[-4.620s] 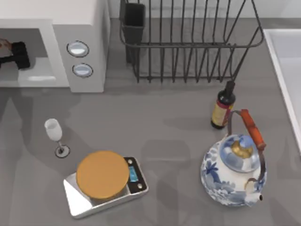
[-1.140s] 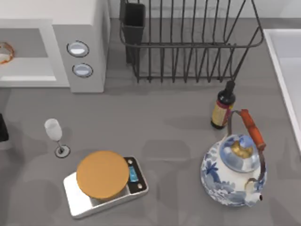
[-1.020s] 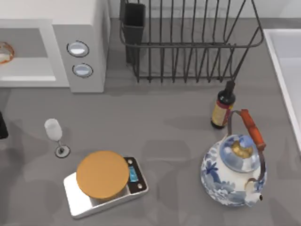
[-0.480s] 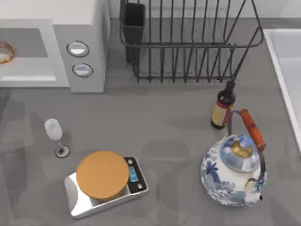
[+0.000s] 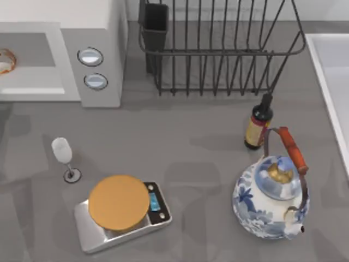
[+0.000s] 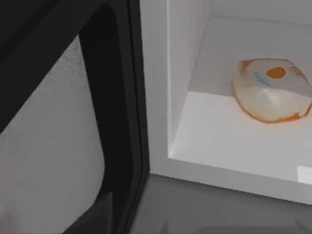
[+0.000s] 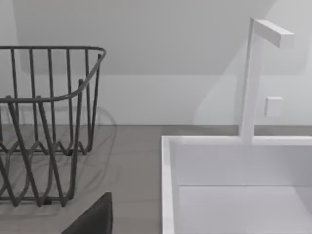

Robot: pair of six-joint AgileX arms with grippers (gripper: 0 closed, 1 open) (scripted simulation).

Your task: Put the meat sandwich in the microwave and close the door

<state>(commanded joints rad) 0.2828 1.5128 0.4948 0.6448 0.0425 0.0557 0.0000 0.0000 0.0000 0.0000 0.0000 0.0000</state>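
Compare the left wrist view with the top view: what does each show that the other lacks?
Left wrist view alone: the open door, dark-framed, beside the cavity. Top view alone: the two knobs, wine glass, scale, rack, bottle and teapot. Both: the microwave with the sandwich lying inside on its white floor.

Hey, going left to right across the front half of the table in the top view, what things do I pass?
Wine glass → silver scale → dark bottle → blue-and-white teapot.
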